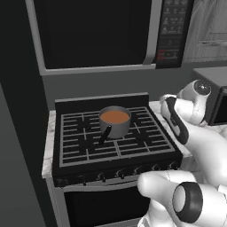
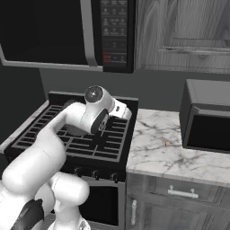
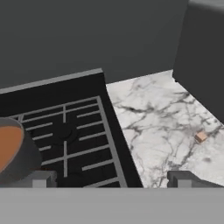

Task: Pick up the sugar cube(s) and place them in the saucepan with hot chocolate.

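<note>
The saucepan [image 1: 115,122] stands on the back middle part of the stove grate [image 1: 146,137], and its thin black handle [image 1: 104,135] points toward the front of the stove. Inside it the hot chocolate [image 1: 115,116] makes a flat orange-brown round surface. In the hand view the saucepan [image 3: 15,153] is at the left edge, still on the grate. The sugar cube [image 2: 167,143] is 1 small light-brown piece that lies on the marble counter [image 2: 152,157], to the right of the stove and near the front of a dark box-shaped appliance [image 2: 207,119]. In the hand view the cube [image 3: 201,137] is at the right, well apart from the saucepan. The gripper [image 3: 111,178] is above the right side of the stove, near the edge of the counter. Its 2 fingers [image 3: 41,179] are wide apart and nothing is between them. A microwave [image 2: 67,31] hangs above the stove.
</note>
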{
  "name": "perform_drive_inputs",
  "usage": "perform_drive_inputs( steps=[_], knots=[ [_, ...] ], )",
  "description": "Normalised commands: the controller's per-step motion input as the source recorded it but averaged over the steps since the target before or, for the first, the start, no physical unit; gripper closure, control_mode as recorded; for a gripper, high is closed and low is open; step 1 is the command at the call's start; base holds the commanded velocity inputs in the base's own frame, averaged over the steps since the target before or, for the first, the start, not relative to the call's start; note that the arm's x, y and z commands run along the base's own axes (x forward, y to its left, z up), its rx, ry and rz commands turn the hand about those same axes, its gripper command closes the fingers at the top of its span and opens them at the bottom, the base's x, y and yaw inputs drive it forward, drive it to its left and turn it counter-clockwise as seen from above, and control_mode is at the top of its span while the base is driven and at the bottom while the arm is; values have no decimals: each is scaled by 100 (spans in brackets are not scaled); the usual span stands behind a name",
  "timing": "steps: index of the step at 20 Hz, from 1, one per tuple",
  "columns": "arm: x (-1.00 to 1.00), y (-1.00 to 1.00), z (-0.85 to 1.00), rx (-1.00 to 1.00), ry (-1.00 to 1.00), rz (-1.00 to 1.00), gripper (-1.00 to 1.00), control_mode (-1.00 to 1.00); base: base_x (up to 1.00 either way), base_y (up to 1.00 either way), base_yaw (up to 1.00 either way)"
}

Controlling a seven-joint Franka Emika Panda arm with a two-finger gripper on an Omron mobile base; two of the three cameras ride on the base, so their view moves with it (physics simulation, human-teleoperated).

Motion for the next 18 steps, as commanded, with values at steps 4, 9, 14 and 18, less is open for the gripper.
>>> perform_drive_inputs(
  steps=[4, 9, 14, 18],
  knots=[
    [0, -55, -4, 0, 25, -25, -100, -100, 0, 0, 0],
    [0, -47, -28, 0, 21, -22, -100, -100, 0, 0, 0],
    [0, -18, -37, 0, 16, -13, -100, -100, 0, 0, 0],
    [0, -10, -42, 9, 1, -2, -100, -100, 0, 0, 0]
  ],
)
